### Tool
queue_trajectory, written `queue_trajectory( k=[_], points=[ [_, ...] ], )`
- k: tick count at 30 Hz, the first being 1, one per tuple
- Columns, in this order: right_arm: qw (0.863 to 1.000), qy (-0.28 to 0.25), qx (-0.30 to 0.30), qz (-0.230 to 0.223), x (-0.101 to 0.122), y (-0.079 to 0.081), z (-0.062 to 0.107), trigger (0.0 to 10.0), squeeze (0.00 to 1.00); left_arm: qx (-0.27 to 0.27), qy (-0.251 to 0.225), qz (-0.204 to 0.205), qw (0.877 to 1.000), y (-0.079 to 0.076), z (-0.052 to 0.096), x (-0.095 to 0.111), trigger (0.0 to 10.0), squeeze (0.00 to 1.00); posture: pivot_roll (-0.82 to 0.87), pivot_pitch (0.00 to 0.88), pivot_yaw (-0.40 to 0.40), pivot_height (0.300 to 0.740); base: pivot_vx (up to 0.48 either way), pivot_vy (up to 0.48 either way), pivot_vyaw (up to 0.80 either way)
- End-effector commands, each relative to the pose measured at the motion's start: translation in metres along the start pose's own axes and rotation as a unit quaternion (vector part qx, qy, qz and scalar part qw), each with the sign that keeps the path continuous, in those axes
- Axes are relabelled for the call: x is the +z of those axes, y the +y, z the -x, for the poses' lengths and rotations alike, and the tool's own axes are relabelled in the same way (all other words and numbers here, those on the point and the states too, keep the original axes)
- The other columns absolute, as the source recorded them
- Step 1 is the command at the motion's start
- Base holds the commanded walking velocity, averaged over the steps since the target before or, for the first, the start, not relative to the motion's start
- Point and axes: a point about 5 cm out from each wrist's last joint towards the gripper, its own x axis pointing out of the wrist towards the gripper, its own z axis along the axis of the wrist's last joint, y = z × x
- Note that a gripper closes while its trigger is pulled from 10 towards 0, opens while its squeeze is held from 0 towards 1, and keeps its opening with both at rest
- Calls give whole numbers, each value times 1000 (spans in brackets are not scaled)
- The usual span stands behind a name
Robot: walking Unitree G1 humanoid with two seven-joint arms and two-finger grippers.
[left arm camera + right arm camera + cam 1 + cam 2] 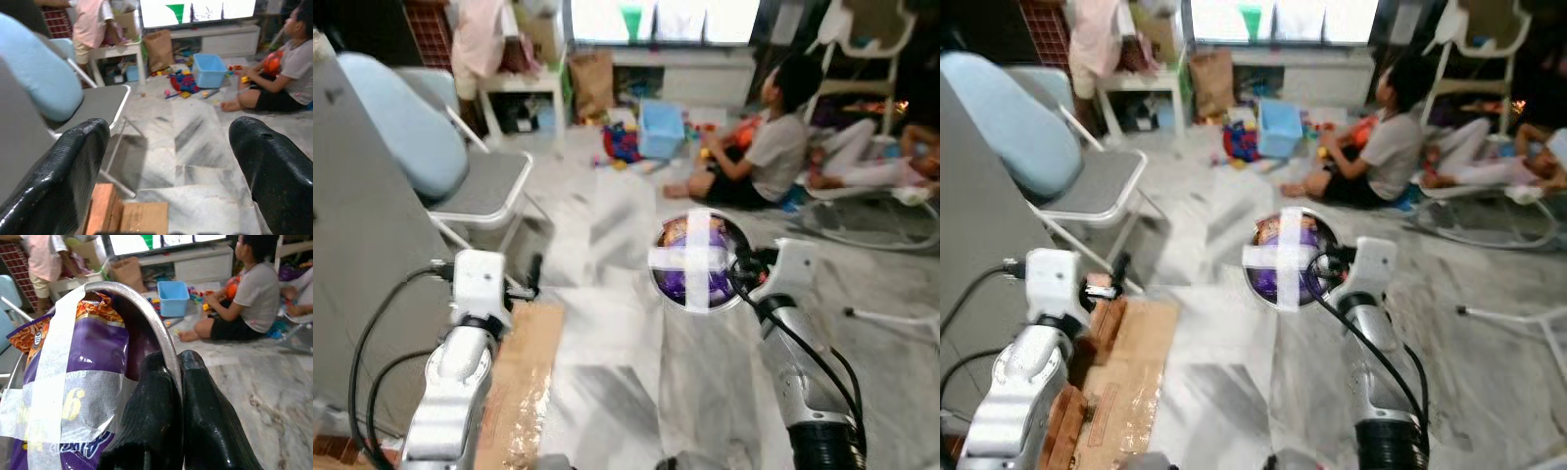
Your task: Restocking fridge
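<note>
My right gripper is shut on the rim of a metal bowl, held out in front of me above the floor. Inside the bowl lies a purple and orange snack packet, strapped in with crossed white tape. The left gripper is raised at my left with its two black fingers wide apart and nothing between them. The left arm hangs over a flat cardboard sheet.
A folding chair with a pale blue cushion stands at the left. A person sits on the marble floor ahead among toys and a blue bin. A baby rocker lies at the right. Red bricks sit by the cardboard.
</note>
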Motion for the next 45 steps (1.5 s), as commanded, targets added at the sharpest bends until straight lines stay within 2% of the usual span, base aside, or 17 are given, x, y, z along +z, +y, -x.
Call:
queue_trajectory(
  k=[1, 20, 31, 45],
  points=[
    [1000, -18, 7, 2, 10, 1, -2, 10000, 0, -6, 6, 10, 1000, -6, 0, -2, 10000, 0, 58, 0, -20, 740, 0, 307, 0],
    [1000, -14, 22, 13, 12, 5, -7, 10000, 0, -7, 7, 21, 1000, -8, -1, -1, 10000, 0, 55, 0, -35, 740, -16, 453, 0],
    [1000, -9, 18, 11, 9, 3, -5, 10000, 0, -4, 4, 25, 1000, -6, -1, 0, 10000, 0, 56, 0, -35, 740, -26, 0, 0],
    [1000, -7, 21, 15, 9, 3, -6, 10000, 0, -6, 6, 27, 1000, -7, -1, 0, 10000, 0, 55, 0, -38, 740, -361, 0, 0]
  ],
)
